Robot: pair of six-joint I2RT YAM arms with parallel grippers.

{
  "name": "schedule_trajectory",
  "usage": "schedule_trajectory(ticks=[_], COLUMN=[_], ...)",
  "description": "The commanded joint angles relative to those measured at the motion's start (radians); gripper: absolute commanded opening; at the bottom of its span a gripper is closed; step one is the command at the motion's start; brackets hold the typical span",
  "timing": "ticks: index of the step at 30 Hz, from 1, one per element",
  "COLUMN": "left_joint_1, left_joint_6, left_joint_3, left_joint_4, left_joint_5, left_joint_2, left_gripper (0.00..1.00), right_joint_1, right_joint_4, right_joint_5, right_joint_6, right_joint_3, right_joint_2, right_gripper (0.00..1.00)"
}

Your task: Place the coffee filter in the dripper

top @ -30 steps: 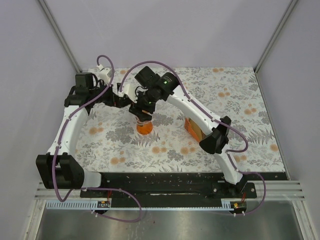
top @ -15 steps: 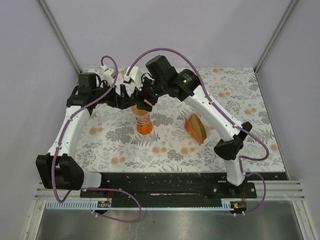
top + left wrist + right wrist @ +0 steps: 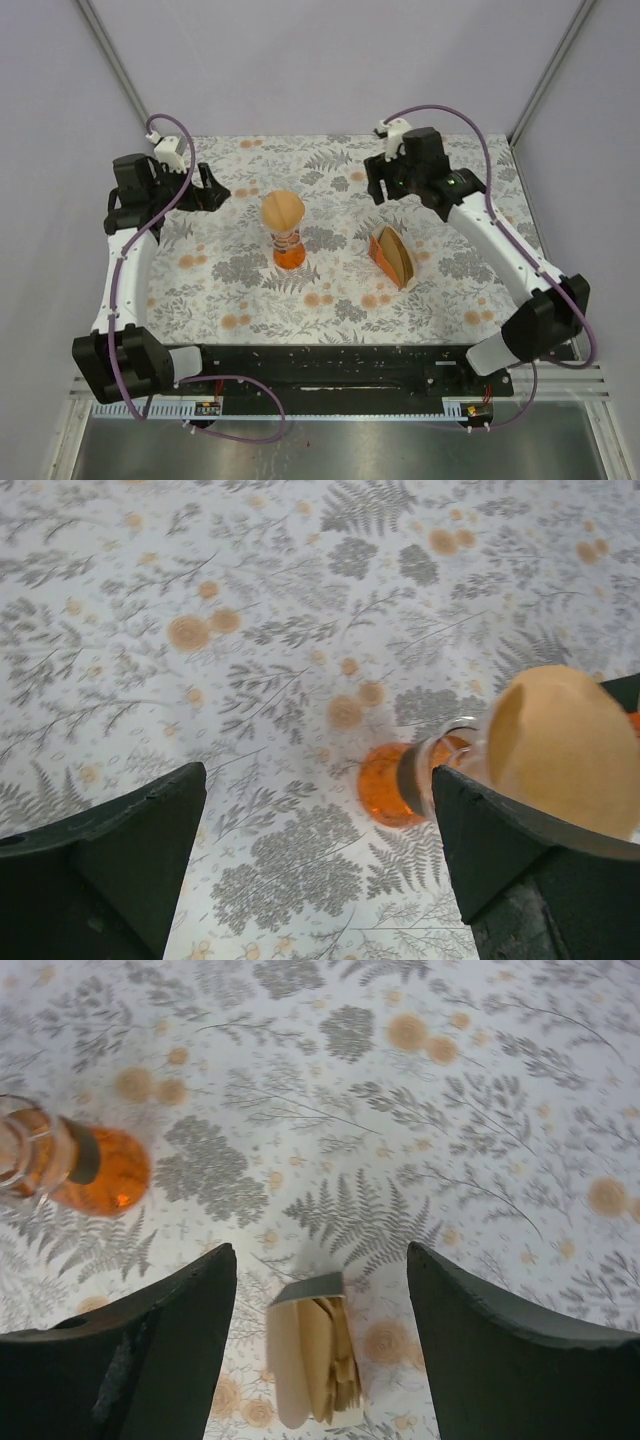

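The dripper [image 3: 287,250], clear with an orange base, stands upright mid-table. The light-brown coffee filter [image 3: 283,211] sits in its funnel top. The left wrist view shows the filter [image 3: 560,745] in the dripper [image 3: 400,785] at right. My left gripper [image 3: 212,194] is open and empty, to the left of the dripper; its jaws stand wide apart [image 3: 318,870]. My right gripper [image 3: 378,187] is open and empty, at the back right, above the holder [image 3: 320,1350]. The dripper's base [image 3: 100,1172] shows at the left of the right wrist view.
An orange wedge-shaped holder [image 3: 392,256] with a stack of brown papers stands right of the dripper; it also shows in the right wrist view [image 3: 310,1360]. The floral tablecloth [image 3: 450,280] covers the table. White walls enclose the back and sides.
Both grippers have let go and pulled back from the dripper, the left one to the left and the right one to the back right. The filter stays in the dripper's top.
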Motion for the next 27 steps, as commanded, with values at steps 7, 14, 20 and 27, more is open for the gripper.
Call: schedule_trajectory(ticks=[7, 14, 20, 27], left_joint_1=[0.096, 0.122, 0.128, 0.128], left_joint_6=[-0.045, -0.058, -0.142, -0.102], left_joint_3=[-0.253, -0.478, -0.676, -0.737], left_joint_4=[0.333, 0.614, 0.885, 0.957], left_joint_5=[-0.200, -0.283, -0.330, -0.211], left_joint_2=[-0.094, -0.126, -0.137, -0.097], left_gripper=[0.99, 0.99, 0.99, 0.99], right_joint_1=[-0.299, -0.431, -0.451, -0.451], right_joint_4=[0.423, 0.602, 0.812, 1.030], right_joint_5=[0.149, 0.248, 0.280, 0.254], right_joint_6=[0.211, 0.262, 0.210, 0.193], right_joint_3=[-0.454, -0.718, -0.887, -1.027], right_joint_2=[-0.314, -0.399, -0.428, -0.433], right_gripper=[0.78, 0.78, 0.79, 0.79])
